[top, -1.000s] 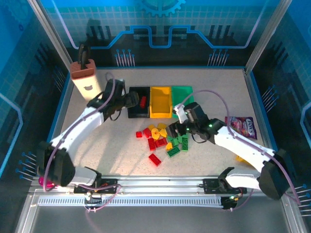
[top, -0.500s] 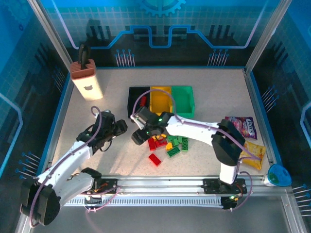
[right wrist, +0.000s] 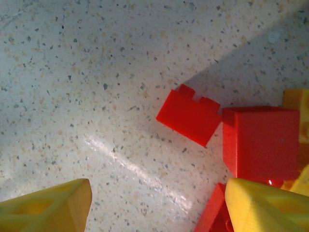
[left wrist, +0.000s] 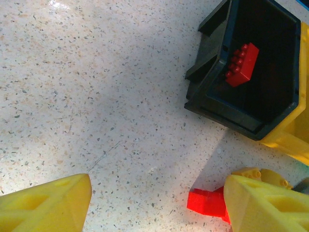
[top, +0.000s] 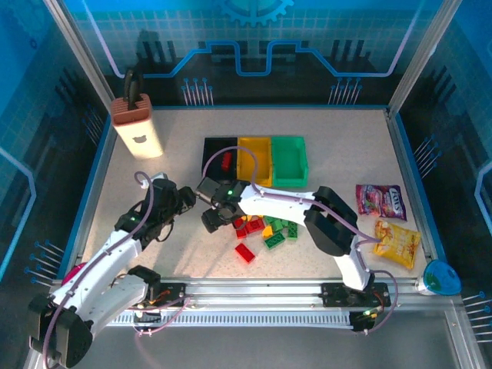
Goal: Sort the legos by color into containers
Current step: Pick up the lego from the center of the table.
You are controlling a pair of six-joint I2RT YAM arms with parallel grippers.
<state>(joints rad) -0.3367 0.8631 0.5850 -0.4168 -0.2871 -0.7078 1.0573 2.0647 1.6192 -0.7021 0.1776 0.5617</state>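
Near edge of tabletop (top: 338, 146): one red lego (top: 244, 253) lies alone, free room both sides. Left gripper (top: 183, 201): fingers spread, nothing between, over bare top. Right gripper (top: 211, 217): spread too, empty, at left rim of lego pile (top: 265, 227), mid-table. Behind, black bin (top: 214, 150) w/ one red brick (top: 226, 161), yellow bin (top: 254, 157), green bin (top: 288, 157) side by side. Beige box (top: 138, 131) far-left corner.

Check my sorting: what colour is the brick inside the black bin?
Red brick; left wrist view shows it best.

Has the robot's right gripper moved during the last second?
Yes. The right gripper swung left, from near the green plastic bin to near the black plastic bin.
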